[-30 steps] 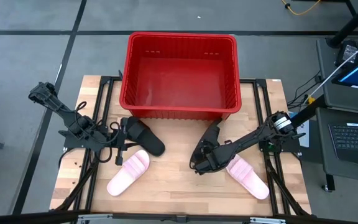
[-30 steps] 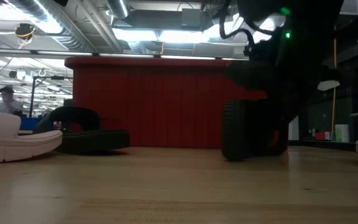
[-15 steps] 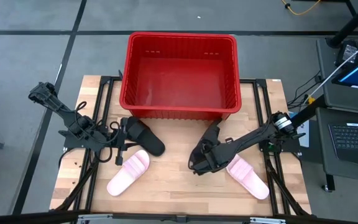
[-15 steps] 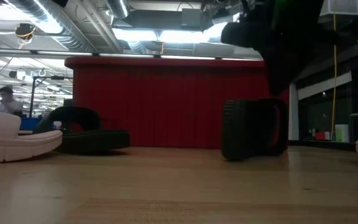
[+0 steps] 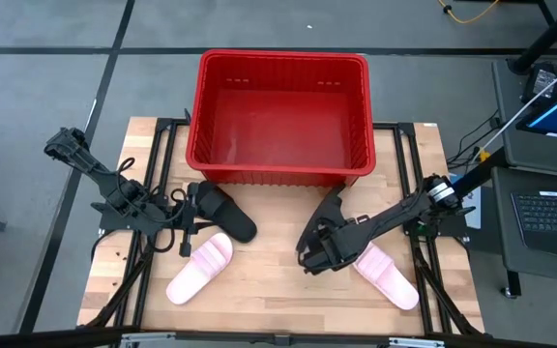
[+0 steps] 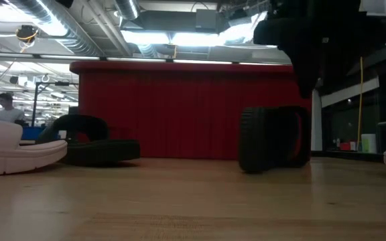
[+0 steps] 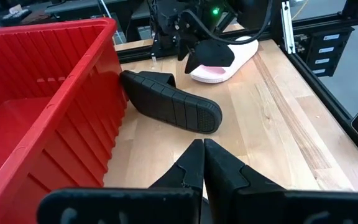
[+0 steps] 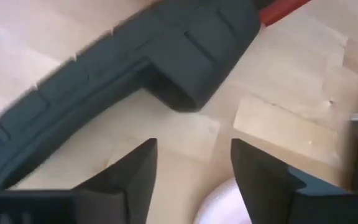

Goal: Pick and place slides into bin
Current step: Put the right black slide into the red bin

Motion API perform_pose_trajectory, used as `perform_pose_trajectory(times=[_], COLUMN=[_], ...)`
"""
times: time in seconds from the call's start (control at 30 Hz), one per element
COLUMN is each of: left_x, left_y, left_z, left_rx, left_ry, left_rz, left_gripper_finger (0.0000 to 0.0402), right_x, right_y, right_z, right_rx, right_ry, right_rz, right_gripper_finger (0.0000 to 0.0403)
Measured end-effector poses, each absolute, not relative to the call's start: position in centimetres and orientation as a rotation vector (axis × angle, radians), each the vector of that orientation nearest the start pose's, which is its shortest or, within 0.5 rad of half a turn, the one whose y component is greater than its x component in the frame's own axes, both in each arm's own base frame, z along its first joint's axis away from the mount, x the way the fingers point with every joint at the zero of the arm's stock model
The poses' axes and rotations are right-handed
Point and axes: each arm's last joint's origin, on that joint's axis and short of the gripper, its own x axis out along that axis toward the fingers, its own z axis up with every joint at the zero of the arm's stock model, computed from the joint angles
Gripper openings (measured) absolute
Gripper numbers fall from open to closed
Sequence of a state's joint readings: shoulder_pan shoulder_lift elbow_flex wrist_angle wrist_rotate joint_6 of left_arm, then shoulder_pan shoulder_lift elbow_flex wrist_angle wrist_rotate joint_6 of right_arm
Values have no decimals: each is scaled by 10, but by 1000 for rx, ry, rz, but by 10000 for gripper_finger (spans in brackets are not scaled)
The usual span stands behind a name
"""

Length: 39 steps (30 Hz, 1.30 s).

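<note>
The red bin [image 5: 283,56] stands at the table's far middle. A black slide [image 5: 222,213] lies flat near its left corner, with a pink slide [image 5: 199,269] nearer. My left gripper [image 7: 201,144] is shut and empty just left of that black slide [image 7: 173,106]. A second black slide [image 5: 329,211] stands on its side edge [image 6: 273,138] on the table at the right. My right gripper [image 8: 194,155] hovers open above and just near of it [image 8: 117,68], touching nothing. Another pink slide [image 5: 385,274] lies flat to the right.
Black frame rails [image 5: 162,155] run along both sides of the wooden table [image 5: 278,290]. A laptop and a stand [image 5: 549,208] sit beyond the right edge. A person [image 6: 7,107] shows far off in the room. Bare wood lies between the two pairs of slides.
My right gripper has risen from the black slide at the right and has drawn a little toward the near edge, opening as it went. That slide has stayed standing on its side where it was.
</note>
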State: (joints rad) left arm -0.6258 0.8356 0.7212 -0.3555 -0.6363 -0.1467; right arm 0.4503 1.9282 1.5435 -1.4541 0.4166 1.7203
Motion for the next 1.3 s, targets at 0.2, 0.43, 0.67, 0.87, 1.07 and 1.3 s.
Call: perform_pose_trajectory(times=[0.2, 0.43, 0.67, 0.87, 1.07, 1.3], left_x=[151, 151, 151, 151, 151, 151], left_y=[-88, -88, -88, -88, -88, -88], left_z=[290, 290, 290, 290, 290, 290], left_rx=[133, 133, 134, 134, 133, 133], left_ry=[377, 377, 377, 377, 377, 377], left_rz=[38, 38, 38, 38, 38, 38], left_gripper_finger=[4, 4, 4, 4, 4, 4], right_x=[305, 302, 300, 297, 292, 290], right_y=[132, 126, 114, 110, 108, 107], right_z=[208, 185, 175, 158, 147, 147], right_rx=[538, 536, 521, 512, 504, 474], right_ry=[1012, 972, 913, 830, 812, 821], right_rz=[-1274, -1288, -1339, -1319, -1323, -1333], right_gripper_finger=[216, 205, 198, 198, 198, 195])
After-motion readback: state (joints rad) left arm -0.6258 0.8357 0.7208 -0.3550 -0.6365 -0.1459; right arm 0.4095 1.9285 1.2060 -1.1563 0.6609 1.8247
